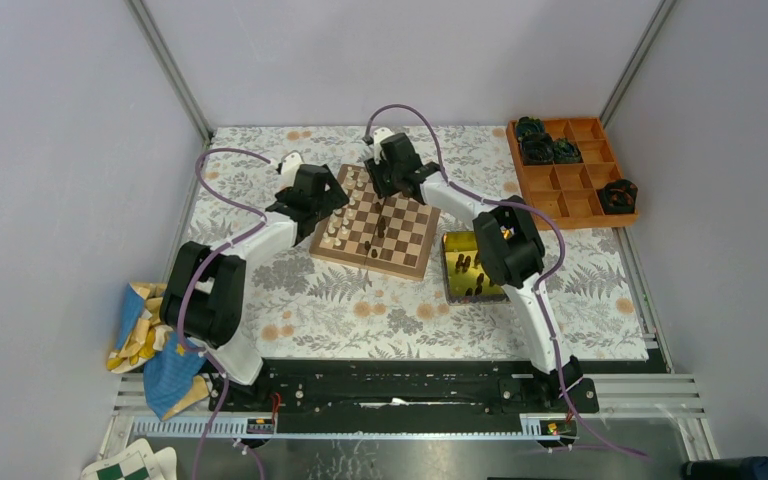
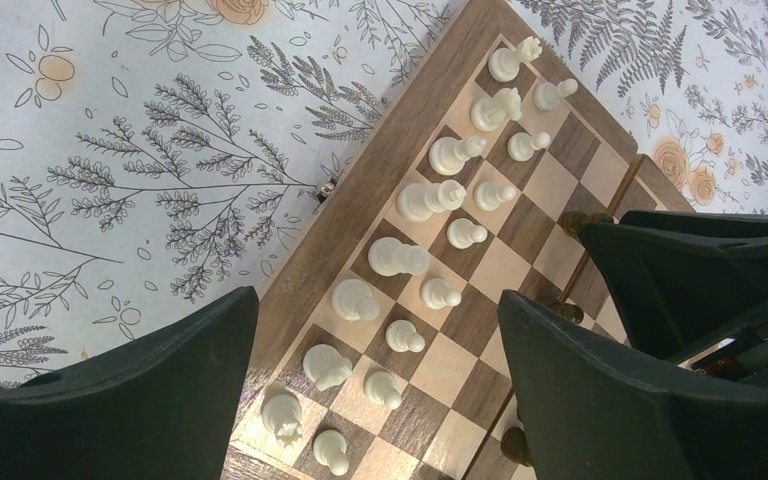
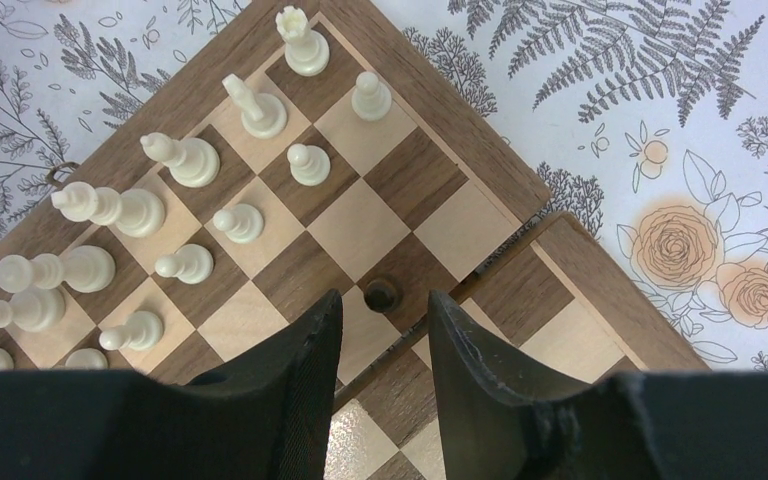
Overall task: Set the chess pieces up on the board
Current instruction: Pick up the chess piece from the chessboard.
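- Sixteen cream chess pieces (image 2: 430,198) stand on the board (image 2: 310,260) in two rows of eight along one edge, with the taller men outermost and the pawns inside
- A few dark chessmen (image 1: 380,228) stand mid-board; others lie in the yellow tin (image 1: 452,285) just beside it, too small to count
- The board has brown and cream squares and a brown wood border; it lies askew in the middle of the flowered cloth (image 1: 360,310), between the two grippers
- The left gripper (image 2: 378,300) is spread wide and empty above the cream rows
- The right gripper (image 3: 385,297) is half parted; one dark piece (image 3: 380,293) stands in the gap, apparently touching neither finger
- Only the left wrist view shows all sixteen cream men and a metal clasp (image 2: 325,188) on the border
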You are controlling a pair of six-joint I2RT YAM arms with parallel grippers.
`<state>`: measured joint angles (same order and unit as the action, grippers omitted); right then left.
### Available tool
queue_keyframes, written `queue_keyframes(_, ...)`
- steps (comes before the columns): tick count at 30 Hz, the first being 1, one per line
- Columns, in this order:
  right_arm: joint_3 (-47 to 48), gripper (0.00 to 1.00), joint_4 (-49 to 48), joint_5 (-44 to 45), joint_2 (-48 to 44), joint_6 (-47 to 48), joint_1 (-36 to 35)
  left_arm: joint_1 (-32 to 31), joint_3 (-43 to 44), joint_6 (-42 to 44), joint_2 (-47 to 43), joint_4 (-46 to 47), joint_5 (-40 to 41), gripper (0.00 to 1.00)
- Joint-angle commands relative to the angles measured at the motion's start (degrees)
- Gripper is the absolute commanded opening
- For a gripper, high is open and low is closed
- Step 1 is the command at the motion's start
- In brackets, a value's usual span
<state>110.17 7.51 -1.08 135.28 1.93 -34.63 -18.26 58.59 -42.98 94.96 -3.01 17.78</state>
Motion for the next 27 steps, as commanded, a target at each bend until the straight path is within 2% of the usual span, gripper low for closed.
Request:
queue_keyframes(1, 4.0, 0.43, -0.1, -0.8, 1.0, 0.5, -0.7, 0.5, 1.3, -0.6, 0.7, 2.2, 0.3, 0.97)
queue_keyframes(7, 5.1, 0.41, 0.3, -0.9, 1.9, 0.6, -0.7, 0.6, 1.3, -0.6, 1.1, 2.4, 0.1, 0.97)
queue_keyframes(15, 6.6, 0.32, 0.8, -1.1, 3.0, 0.6, -0.8, 0.9, 1.4, -0.7, 1.4, 2.5, 0.0, 0.98)
queue_keyframes(27, 3.0, 0.09, -2.0, 0.1, 0.0, 1.4, -0.8, 0.9, 1.2, -0.7, 1.6, 2.6, -0.2, 0.97)
